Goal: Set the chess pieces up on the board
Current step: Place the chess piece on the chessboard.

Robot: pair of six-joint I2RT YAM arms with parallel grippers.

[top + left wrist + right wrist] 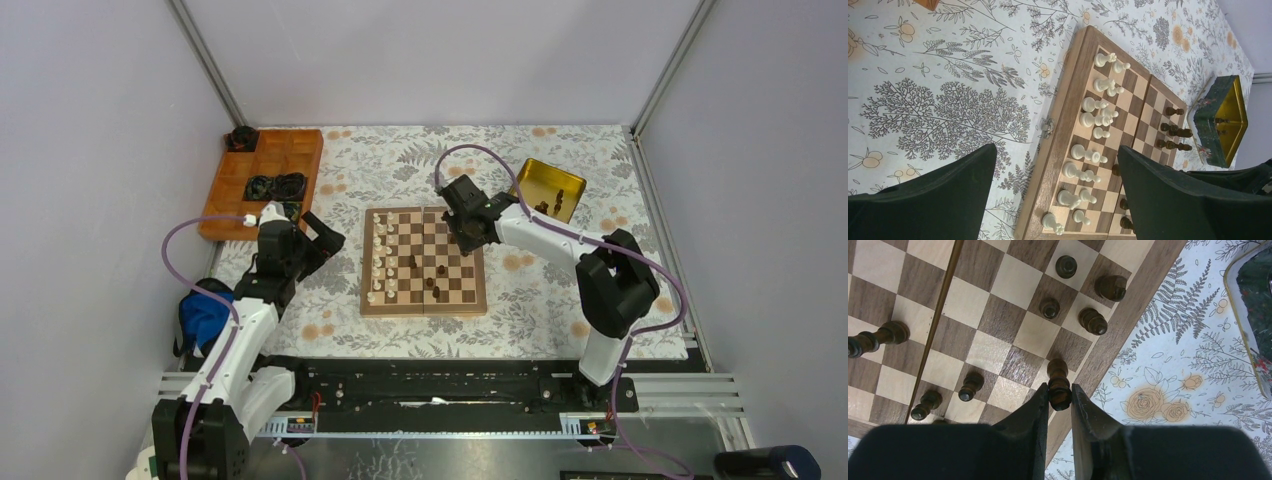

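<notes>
Two grippers: the right gripper [1059, 390] is narrowed on the head of a dark chessman [1058, 371]; the left gripper [318, 243] is spread wide and holds nothing, off the left side of the chessboard [423, 309].
Held piece, place: over the outermost line of squares beside the chessboard's right border, about halfway along it. Whether its base touches the wood cannot be told.
Held piece, axis: long axis close to vertical, base towards the chessboard, head up between the fingers.
White pieces [381, 262]: standing in two lines along the chessboard's left edge.
Dark pieces [413, 262]: a few stand on the chessboard's right half, some near the held one; more lie in the gold tin [549, 188] on the desk beyond the far right corner.
Risk, toppling: if released with the base tilted or above the square, it would likely fall and roll.
Risk, neighbours: opening fingers or a sideways retreat could knock the dark men just beside it.
Risk, placement: so near the border, the base may straddle the square's edge.
</notes>
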